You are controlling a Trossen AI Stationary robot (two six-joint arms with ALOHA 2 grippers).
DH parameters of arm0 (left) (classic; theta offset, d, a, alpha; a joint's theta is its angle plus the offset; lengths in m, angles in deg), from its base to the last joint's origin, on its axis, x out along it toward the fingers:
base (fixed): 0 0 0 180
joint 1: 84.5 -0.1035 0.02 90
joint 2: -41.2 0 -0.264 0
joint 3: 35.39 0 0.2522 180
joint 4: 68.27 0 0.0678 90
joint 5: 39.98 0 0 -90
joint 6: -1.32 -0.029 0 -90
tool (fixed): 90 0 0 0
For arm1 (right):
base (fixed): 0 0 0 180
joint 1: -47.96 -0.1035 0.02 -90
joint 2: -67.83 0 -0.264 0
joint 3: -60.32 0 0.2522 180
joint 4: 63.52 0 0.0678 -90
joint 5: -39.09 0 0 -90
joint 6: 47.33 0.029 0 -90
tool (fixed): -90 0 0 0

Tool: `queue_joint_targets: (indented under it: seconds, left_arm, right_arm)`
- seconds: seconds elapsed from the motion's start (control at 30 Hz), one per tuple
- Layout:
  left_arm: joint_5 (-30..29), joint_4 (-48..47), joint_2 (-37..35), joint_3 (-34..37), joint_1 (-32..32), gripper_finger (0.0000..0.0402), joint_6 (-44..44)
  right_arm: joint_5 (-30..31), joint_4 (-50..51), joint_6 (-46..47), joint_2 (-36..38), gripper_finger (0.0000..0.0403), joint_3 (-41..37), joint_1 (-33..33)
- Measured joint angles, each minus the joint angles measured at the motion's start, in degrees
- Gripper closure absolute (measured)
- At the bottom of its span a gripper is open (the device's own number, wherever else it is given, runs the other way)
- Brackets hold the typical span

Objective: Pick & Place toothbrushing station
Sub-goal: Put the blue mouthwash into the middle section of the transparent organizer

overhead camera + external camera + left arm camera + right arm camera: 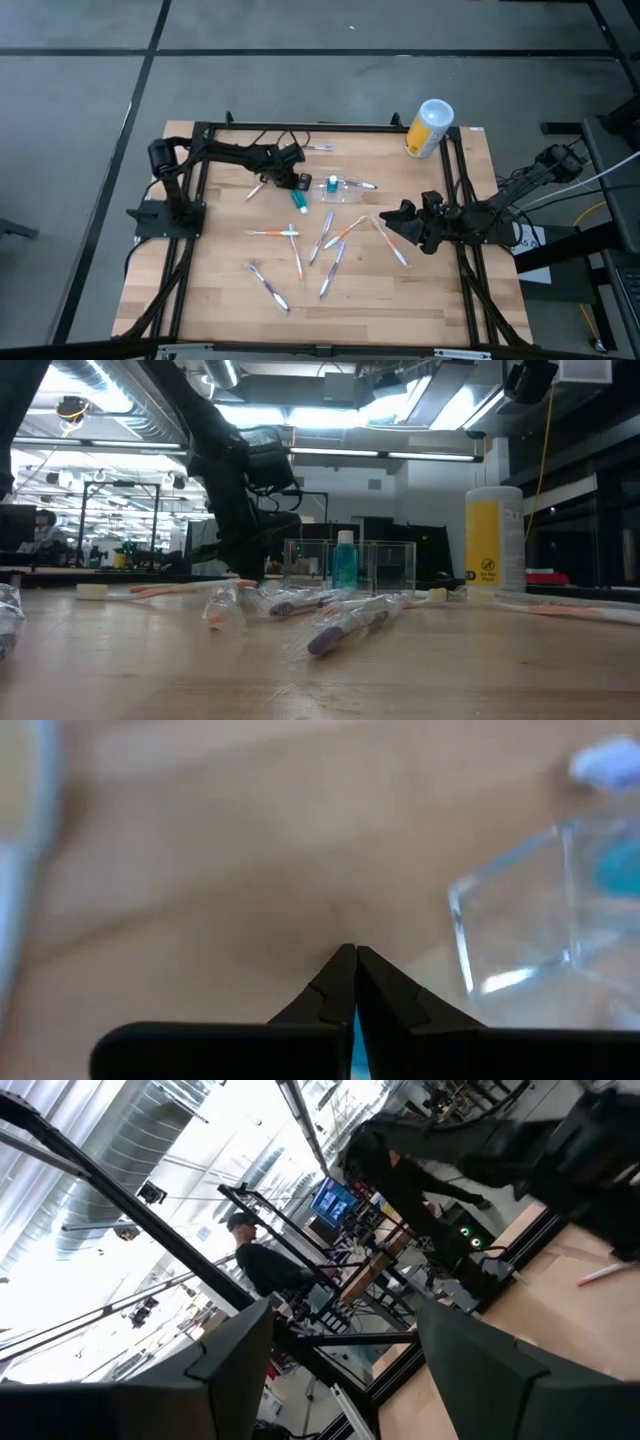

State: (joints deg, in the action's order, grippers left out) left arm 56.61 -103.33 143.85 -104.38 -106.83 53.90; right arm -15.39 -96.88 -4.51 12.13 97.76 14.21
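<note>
My left claw [300, 183] is clenched tight on nothing, just beside the one clear toothbrushing station [345, 188]. About nine toothbrushes [325, 235] lie scattered on the table [210, 290]. One yellow can [428, 128] stands far back. My right claw [392, 217] hangs wide apart.

Bright ceiling strips [330, 415] glare overhead; the table [210, 290] lies evenly lit with faint shadows, and close-up wrist pictures blur heavily.
</note>
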Motion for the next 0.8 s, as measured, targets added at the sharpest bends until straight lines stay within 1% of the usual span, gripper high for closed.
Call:
queue_joint_targets:
  seconds: [0.1, 0.2, 0.3, 0.4, 0.53, 0.63, 0.8]
  left_arm:
    - [0.3, -2.5, -1.0, 0.2, 4.3, 0.0392, 4.6]
    - [-1.0, -6.7, -2.7, 0.4, 8.5, 0.0392, 8.8]
    - [-2.4, -6.5, -4.1, 0.4, 12.6, 0.0394, 12.5]
    - [-5.1, -3.8, -4.6, 0.4, 16.1, 0.0396, 17.3]
    - [-8.0, 1.2, -4.6, 0.3, 18.8, 0.0397, 21.9]
    - [-11.7, 1.5, -4.6, 0.3, 20.1, 0.0398, 24.3]
    - [-15.2, 2.4, -4.1, 0.4, 22.0, 0.0398, 27.2]
  right_arm:
    - [1.5, 0.0, -0.1, 0.0, 0.0151, 0.0, -1.0]
    - [3.2, 0.0, -0.2, 0.0, 0.0151, 0.0, -2.3]
    - [5.1, 0.0, -0.6, 0.0, 0.0151, 0.0, -3.4]
    - [6.1, 0.0, -1.2, 0.0, 0.0151, 0.0, -4.4]
    - [6.3, 0.8, 0.2, 0.0, 0.0151, 0.0, -5.5]
    - [6.9, 3.3, 2.3, 0.0, 0.0151, 0.0, -6.8]
    - [8.8, 8.2, 7.3, 0.0, 0.0151, 0.0, -8.9]
